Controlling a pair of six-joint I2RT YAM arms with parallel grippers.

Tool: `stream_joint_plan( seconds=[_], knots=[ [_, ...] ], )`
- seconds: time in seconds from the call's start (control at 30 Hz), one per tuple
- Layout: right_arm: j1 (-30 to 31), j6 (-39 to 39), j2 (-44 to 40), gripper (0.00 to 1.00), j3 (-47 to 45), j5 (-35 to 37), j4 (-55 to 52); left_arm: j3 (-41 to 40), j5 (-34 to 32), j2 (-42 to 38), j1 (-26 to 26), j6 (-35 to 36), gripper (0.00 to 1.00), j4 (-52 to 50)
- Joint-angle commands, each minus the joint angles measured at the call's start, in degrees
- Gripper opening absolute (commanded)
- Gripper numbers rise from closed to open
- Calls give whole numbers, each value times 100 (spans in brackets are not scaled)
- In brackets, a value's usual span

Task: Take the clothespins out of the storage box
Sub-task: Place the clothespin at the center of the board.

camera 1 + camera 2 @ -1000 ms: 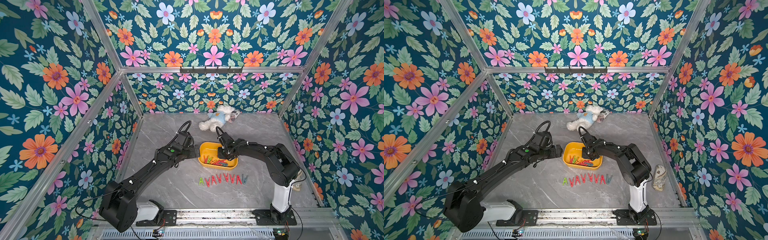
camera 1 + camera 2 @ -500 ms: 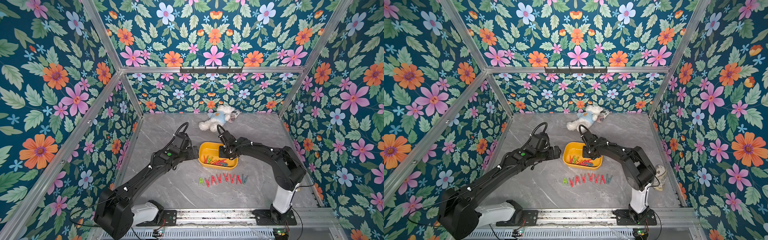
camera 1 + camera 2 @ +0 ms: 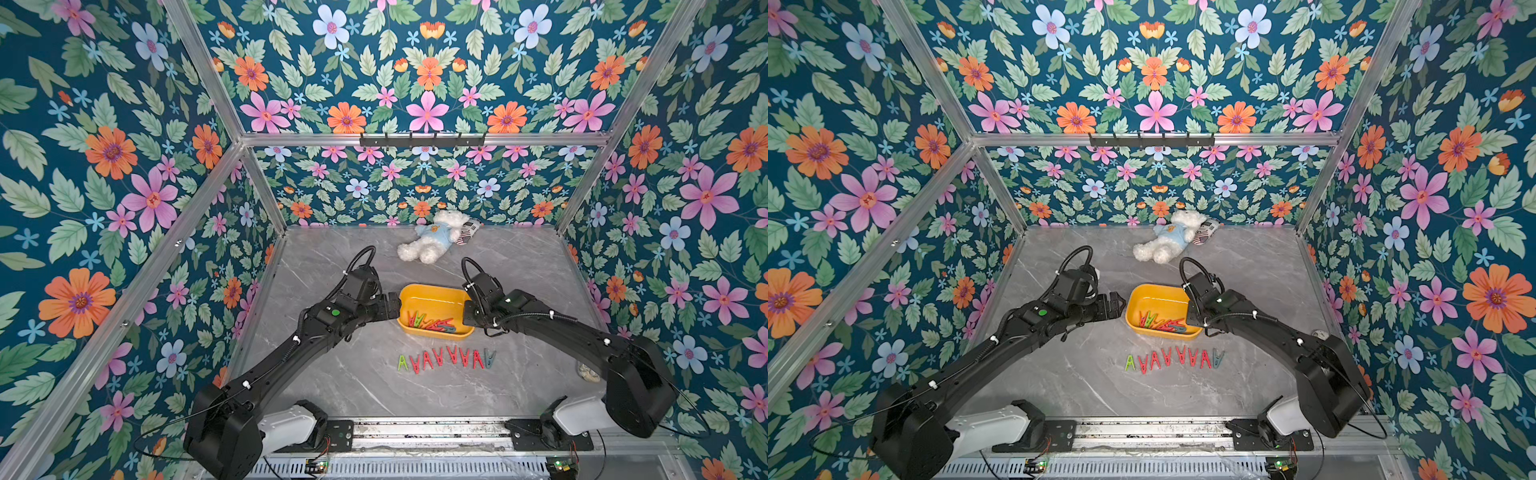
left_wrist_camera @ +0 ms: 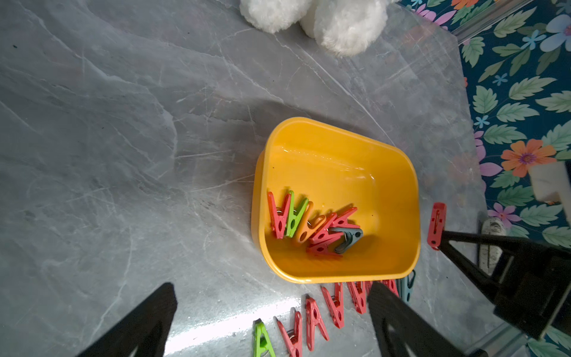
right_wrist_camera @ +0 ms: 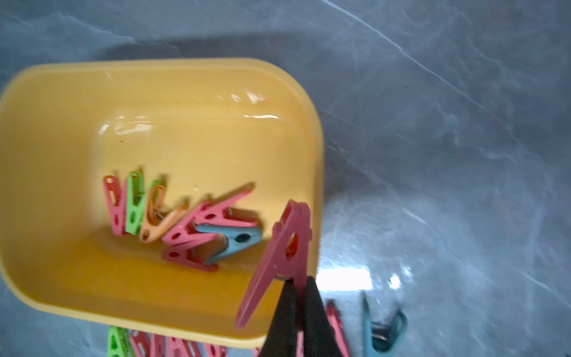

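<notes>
In the middle of the grey marble tabletop (image 3: pixel 332 374) sits the yellow storage box (image 3: pixel 432 296), open-topped, with the two arms reaching in from the near edge to either end of it. A small heap of clothespins (image 3: pixel 430 322) lies on the box floor against its near wall: in the left wrist view, a red and a green one stand side by side at the left of the heap (image 4: pixel 312 227), then an orange one, several overlapping red ones and a grey-blue one at the right. Just near of the box, a row of clothespins (image 3: pixel 446 359) lies flat on the table, a green one at the left end, red ones between, a grey-blue one at the right end. The right gripper (image 5: pixel 298 284) is at the box's right end, its jaws pinched tight on one leg of a red clothespin (image 5: pixel 284 250), which is off the floor of the box and hangs beside its right rim. The left gripper (image 4: pixel 272 286) hovers just beside the box's left end with its jaws spread wide and nothing between them. A white plush bear (image 3: pixel 434 241) in a pale blue shirt lies at the far edge of the table, well apart from the box.
</notes>
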Motion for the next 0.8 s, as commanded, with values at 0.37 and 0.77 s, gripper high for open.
stream_joint_plan(
  seconds=[0.37, 0.77],
  knots=[
    [14, 1308, -1558, 0, -1651, 93, -787, -156, 275, -80, -80, -60, 100, 421],
    [96, 1652, -1563, 0, -2144, 74, -755, -306, 262, -202, -83, -52, 100, 468]
  ],
)
